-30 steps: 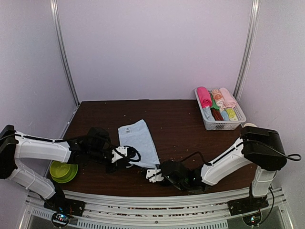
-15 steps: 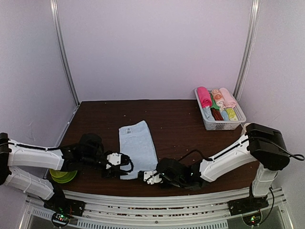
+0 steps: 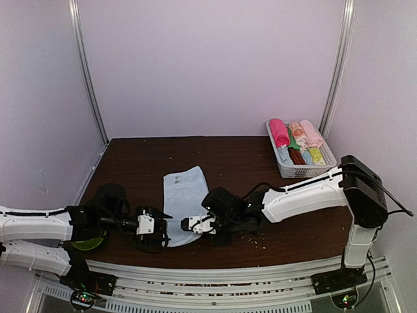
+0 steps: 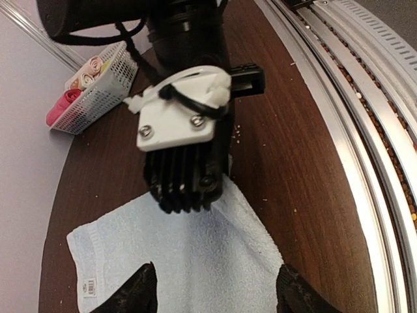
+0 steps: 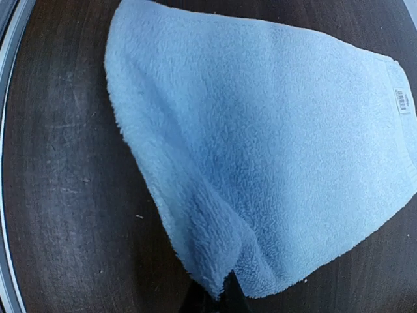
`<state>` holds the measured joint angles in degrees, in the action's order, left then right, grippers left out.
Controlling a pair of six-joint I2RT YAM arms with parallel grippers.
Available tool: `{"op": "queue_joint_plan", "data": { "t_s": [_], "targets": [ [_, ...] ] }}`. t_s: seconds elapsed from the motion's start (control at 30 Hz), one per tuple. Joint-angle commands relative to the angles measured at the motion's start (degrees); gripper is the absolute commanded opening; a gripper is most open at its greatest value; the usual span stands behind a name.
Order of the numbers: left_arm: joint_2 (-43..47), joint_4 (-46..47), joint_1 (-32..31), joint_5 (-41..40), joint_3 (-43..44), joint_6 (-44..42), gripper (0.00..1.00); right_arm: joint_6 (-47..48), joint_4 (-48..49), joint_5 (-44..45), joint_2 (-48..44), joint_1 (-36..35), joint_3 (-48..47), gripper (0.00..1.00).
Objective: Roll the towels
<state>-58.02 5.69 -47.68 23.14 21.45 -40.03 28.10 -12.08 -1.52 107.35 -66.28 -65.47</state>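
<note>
While your right gripper [image 5: 225,295] has its fingers pressed together on the near corner of the pale blue towel [image 5: 273,143], with a ridge of cloth running up to the pinch, your left gripper [image 4: 215,293] stands with its fingers [image 4: 140,293] spread over the towel's near edge, gripping nothing. A second ago those left fingers were closed at the towel's left edge; they have since opened, and that arm has drawn back leftward, toward the green bowl [image 3: 81,242]. Your right gripper has gone left from the table's near edge and taken the corner with it, so the towel's near end now lies narrower and farther left. Otherwise the cloth lies flat on the dark table [image 3: 228,156]. Its small white tag [image 5: 402,99] carries barcode-like print, too small for you to read. The magenta-pink towel [image 3: 279,132] sits rolled in the white basket [image 3: 303,171] at the far right, among other rolls.
</note>
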Motion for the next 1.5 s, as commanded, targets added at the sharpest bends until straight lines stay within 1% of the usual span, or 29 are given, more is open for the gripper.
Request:
{"op": "queue_joint_plan", "data": {
  "t_s": [0.0, 0.1, 0.2, 0.33, 0.57, 0.83, 0.93, 1.23, 1.3, 1.33, 1.37, 1.47],
  "targets": [
    [0.18, -0.83, -0.22, -0.11, 0.48, -2.92, 0.64, -2.81, -16.27, -10.93, 5.15, 3.22, -8.95, 0.0],
    [-0.76, -2.02, -0.23, -0.18, 1.69, -2.97, 0.63, -3.33, -23.19, -14.31, 9.25, 4.7, -14.78, 0.0],
    [-1.12, -2.09, -0.22, -0.43, 1.89, -2.94, 0.62, -4.05, -26.32, -17.05, 11.38, 6.25, -16.66, 0.0],
    [-1.52, -1.43, -0.46, -0.55, 1.53, -3.28, 0.62, -4.06, -29.38, -19.3, 11.4, 7.82, -17.23, 0.0],
    [-6.08, -3.51, -2.29, -1.14, 3.39, -5.11, 0.62, -0.3, -38.48, -20.81, 11.73, 9.74, -21.28, 0.0],
    [-12.87, -3.42, -6.41, -5.92, 5.11, -6.29, 0.61, 3.22, -46.13, -24.73, 16.67, 11.12, -29.01, 0.0],
    [-14.52, -3.41, -6.86, -6.2, 5.52, -6.73, 0.6, 4.76, -48.99, -25.91, 18.32, 11.58, -32.39, 0.0],
    [-19.89, -2.55, -7.69, -9.93, 7.91, -5.21, 0.59, 6.69, -52.54, -26.96, 19.03, 12.31, -36.1, 0.0],
    [-21.12, -2.45, -7.82, -11.09, 8.75, -4.56, 0.54, 6.87, -52.8, -27.03, 18.8, 12.56, -36.26, 0.0],
    [-21.69, -2.52, -7.86, -11.5, 9.18, -4.26, 0.48, 7.0, -52.82, -27.16, 18.71, 12.67, -36.3, 0.0],
    [-22.3, -2.52, -7.87, -11.94, 9.55, -4.02, 0.46, 7.16, -53.0, -27.32, 18.69, 12.83, -36.38, 0.0],
    [-23.76, -3.51, -8.1, -12.41, 10.78, -3.7, 0.19, 7.28, -53.29, -27.89, 19.0, 13.61, -37.06, 0.0]
  ]
}}
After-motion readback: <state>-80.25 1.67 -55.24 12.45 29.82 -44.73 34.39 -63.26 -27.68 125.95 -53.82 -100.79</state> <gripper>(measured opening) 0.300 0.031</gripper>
